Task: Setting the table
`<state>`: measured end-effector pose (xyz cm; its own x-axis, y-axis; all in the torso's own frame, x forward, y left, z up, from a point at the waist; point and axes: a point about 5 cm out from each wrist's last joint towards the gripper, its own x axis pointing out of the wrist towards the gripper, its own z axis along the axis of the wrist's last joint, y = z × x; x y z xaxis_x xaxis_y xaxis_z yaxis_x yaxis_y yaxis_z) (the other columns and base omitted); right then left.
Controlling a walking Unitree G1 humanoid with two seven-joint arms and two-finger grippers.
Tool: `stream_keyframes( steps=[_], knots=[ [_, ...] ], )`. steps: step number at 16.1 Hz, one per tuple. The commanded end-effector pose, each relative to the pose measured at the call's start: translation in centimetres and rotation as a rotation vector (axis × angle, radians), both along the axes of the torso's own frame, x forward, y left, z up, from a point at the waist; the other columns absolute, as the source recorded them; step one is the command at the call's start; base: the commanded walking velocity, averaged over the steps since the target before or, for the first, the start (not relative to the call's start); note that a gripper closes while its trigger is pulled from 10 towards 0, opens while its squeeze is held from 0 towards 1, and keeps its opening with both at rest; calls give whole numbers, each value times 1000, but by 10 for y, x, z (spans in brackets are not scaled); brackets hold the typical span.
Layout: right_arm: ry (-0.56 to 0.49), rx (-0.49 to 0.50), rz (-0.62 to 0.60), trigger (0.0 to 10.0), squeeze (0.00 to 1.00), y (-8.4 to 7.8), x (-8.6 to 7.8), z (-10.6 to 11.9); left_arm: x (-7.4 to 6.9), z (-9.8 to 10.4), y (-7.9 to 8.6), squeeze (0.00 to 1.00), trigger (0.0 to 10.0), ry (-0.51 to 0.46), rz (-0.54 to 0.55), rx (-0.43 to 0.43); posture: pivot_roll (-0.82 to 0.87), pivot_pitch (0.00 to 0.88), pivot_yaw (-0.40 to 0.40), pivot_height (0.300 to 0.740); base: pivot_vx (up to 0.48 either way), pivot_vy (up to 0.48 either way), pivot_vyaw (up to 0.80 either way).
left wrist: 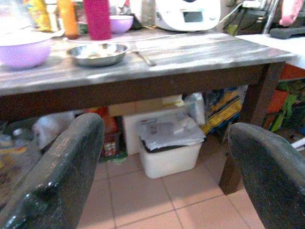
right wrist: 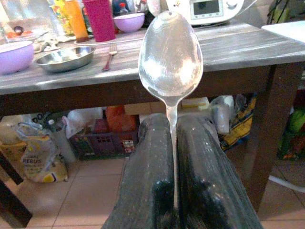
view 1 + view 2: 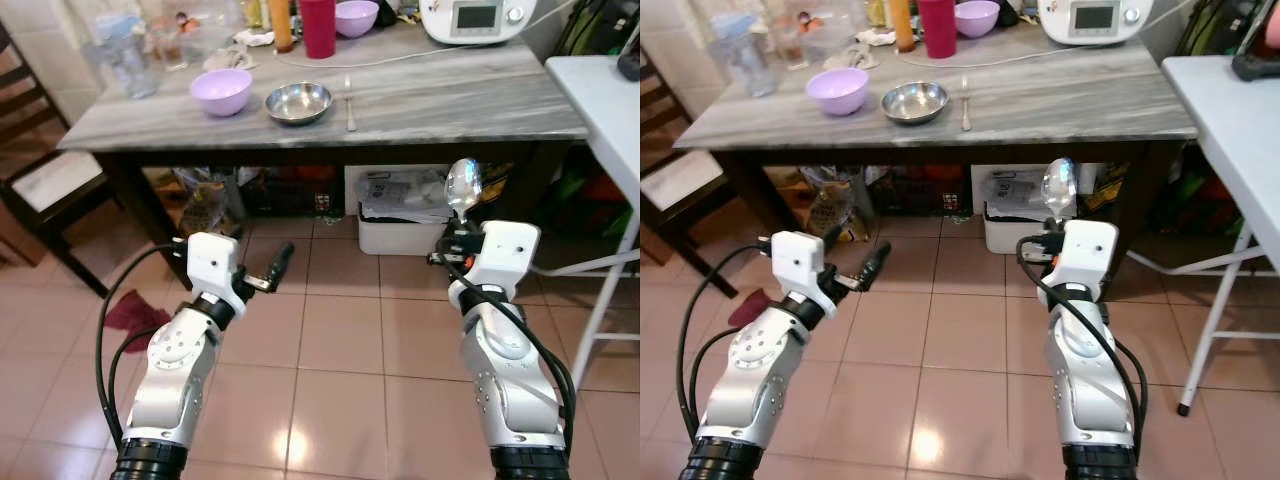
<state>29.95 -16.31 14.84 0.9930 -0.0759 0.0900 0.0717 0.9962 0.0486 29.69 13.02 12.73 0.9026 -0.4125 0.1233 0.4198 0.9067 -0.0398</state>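
Spoon (image 2: pixel 170 59) is standing upright, bowl up, its handle pinched between the closed fingers of the right gripper (image 2: pixel 172 143), which is hovering over the tiled floor in front of the table (image 3: pixel 480 100) (higher than its edge). On the table, a steel bowl (image 3: pixel 298 102) is sitting between a lilac bowl (image 3: pixel 221 90) and a fork (image 3: pixel 349 103). Left gripper (image 1: pixel 167 157) is hanging with fingers spread apart, holding nothing.

The near strip of the table (image 3: pixel 450 105) lies bare right of the fork (image 3: pixel 350 103), open to a pincer. Left, a steel bowl (image 3: pixel 298 101) and purple bowl (image 3: pixel 221 90) crowd it; bottles, seemingly, line the back.
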Motion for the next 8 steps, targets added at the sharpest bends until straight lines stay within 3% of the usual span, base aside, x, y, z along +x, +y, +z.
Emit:
stream_keyframes(
  steps=[1, 4, 8],
  knots=[
    [-18, -14, -30, 10000, 0, -8, -1, 4, 0, 2, -7, 0, 10000, -5, -20, -6, -233, 105, 87, 740, 442, 0, 0],
    [-21, -16, -29, 10000, 0, -8, -1, 5, 0, 2, -6, 0, 10000, -5, -16, -6, -232, 103, 86, 740, 442, 0, 0],
    [-23, -15, -28, 10000, 0, -8, 0, 5, 0, 3, -8, 0, 10000, -8, -16, -9, -232, 99, 85, 740, 436, 0, 320]
  ],
)
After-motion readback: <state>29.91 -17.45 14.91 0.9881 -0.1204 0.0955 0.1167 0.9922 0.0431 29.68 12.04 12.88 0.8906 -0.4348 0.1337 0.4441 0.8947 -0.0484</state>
